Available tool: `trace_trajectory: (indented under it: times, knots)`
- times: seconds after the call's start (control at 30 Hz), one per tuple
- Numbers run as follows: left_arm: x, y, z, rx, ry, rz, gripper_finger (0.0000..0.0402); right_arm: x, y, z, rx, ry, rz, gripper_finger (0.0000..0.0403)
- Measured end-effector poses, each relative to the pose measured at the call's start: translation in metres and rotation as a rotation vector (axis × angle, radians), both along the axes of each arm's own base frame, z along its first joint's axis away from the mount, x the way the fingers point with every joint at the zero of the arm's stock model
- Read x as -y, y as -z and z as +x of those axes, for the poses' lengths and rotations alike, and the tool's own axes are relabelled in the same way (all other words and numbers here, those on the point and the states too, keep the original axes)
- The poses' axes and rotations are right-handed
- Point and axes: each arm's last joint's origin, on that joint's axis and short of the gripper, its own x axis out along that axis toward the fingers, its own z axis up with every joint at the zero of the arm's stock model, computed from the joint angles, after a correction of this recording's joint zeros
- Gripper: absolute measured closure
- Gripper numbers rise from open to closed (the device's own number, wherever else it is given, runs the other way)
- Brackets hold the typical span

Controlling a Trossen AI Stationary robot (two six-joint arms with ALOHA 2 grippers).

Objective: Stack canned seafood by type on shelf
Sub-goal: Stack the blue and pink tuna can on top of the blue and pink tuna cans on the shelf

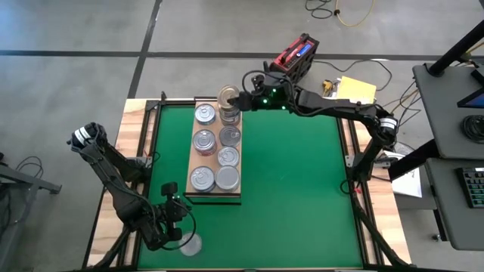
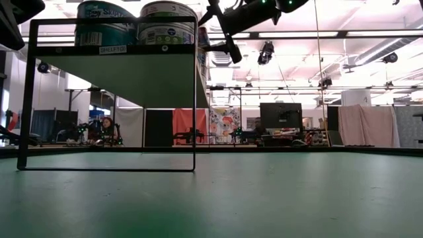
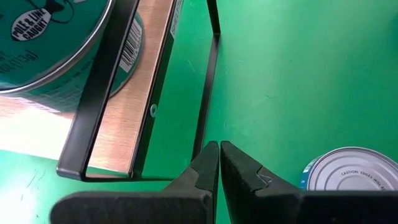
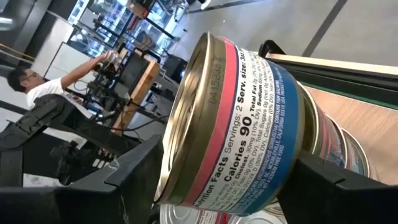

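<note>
The shelf (image 1: 215, 193) is a light wooden board on a black frame, standing on the green mat; several canned seafood tins (image 1: 204, 140) sit on it in two rows. My right gripper (image 1: 243, 98) reaches level from the right and holds a gold-lidded tin (image 4: 249, 118), which is tilted over the tins at the shelf's far right corner. My left gripper (image 3: 219, 149) is shut and holds nothing, just off the shelf's near left corner (image 3: 93, 171). One loose silver-lidded tin (image 1: 190, 244) lies flat on the mat beside it. My right gripper has the tin between its two fingers (image 4: 124, 180), one beside the gold-rimmed end (image 4: 186, 124), the other beside the opposite end. The fingers come level from the table's right side. The tin is tilted, label side facing the camera. Whether it rests on the tin below I cannot tell.
Bare green mat (image 1: 295, 181) spreads to the right of the shelf. A red and black device (image 1: 296, 54) and yellow paper (image 1: 355, 89) lie beyond the far edge. A person (image 4: 37, 87) sits in the room behind the table.
</note>
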Motion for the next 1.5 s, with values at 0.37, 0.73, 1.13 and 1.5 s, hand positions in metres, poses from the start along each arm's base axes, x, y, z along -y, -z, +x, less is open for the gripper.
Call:
trace_trajectory:
  times: [0.37, 0.73, 1.13, 1.5]
  knots:
    - [0.0, 0.0, 0.0, -0.004, 0.002, 0.004, 0.0402, -0.002, 0.001, 0.001, -0.021, -0.024, -0.058, 0.0149]
    - [0.0, 0.0, 0.0, -0.005, 0.003, 0.005, 0.0402, -0.002, 0.001, 0.001, -0.04, -0.051, -0.139, 0.013]
    - [0.0, 0.0, 0.0, -0.006, 0.003, 0.004, 0.0402, -0.002, 0.0, 0.001, 0.022, 0.019, 0.093, 0.0143]
    - [0.0, 0.0, 0.0, -0.003, 0.003, -0.001, 0.0402, 0.002, -0.01, -0.001, 0.068, 0.031, 0.2, 0.0138]
